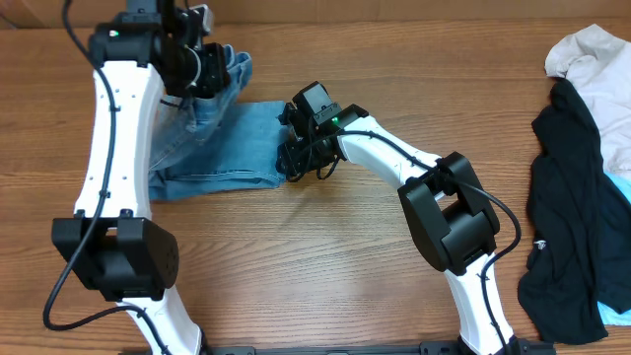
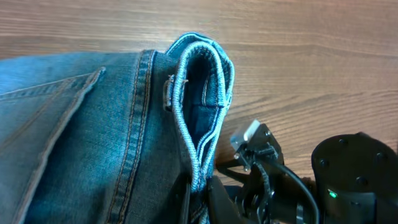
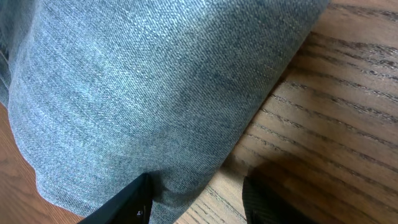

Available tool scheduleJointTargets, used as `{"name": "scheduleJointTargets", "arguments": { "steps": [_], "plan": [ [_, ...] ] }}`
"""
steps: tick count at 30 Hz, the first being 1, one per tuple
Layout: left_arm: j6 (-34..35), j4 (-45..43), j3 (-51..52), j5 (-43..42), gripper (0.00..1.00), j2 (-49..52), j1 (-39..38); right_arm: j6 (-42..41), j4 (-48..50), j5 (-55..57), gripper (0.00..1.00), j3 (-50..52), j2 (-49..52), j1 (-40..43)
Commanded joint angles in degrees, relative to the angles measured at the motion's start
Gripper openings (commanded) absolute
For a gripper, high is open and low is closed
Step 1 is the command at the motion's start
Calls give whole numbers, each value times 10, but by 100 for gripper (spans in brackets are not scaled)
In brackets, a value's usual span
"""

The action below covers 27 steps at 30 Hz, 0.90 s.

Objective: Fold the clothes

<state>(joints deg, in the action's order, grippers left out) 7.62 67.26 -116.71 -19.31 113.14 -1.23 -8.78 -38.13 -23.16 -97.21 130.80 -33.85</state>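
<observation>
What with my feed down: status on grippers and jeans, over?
Left gripper shut on jeans waistband. Right gripper open at folded edge. Black garment well aside.

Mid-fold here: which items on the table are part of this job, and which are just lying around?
In the job:
- blue jeans
- left gripper, clamped on the waistband
- right gripper, open astride a folded denim edge

Lying about, off to the right:
- black garment
- off-white cloth
</observation>
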Motion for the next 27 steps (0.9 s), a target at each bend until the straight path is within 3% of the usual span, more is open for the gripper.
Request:
{"name": "scheduleJointTargets", "arguments": {
  "steps": [1,10,12,14,27],
  "plan": [
    [17,-16,19,-10,4,-9,-21,-3,-1,3,50,5,15,-3],
    [19,-29,37,-11,6,-9,-37,-3,-3,3,51,5,15,-3],
    [19,-25,37,-12,15,-9,-38,-3,-3,3,51,5,15,-3],
    [19,-24,37,-17,34,-9,-38,-3,-3,3,51,5,15,-3],
    [17,-27,37,-23,35,-9,-36,-3,-3,3,51,5,15,-3]
  ]
}}
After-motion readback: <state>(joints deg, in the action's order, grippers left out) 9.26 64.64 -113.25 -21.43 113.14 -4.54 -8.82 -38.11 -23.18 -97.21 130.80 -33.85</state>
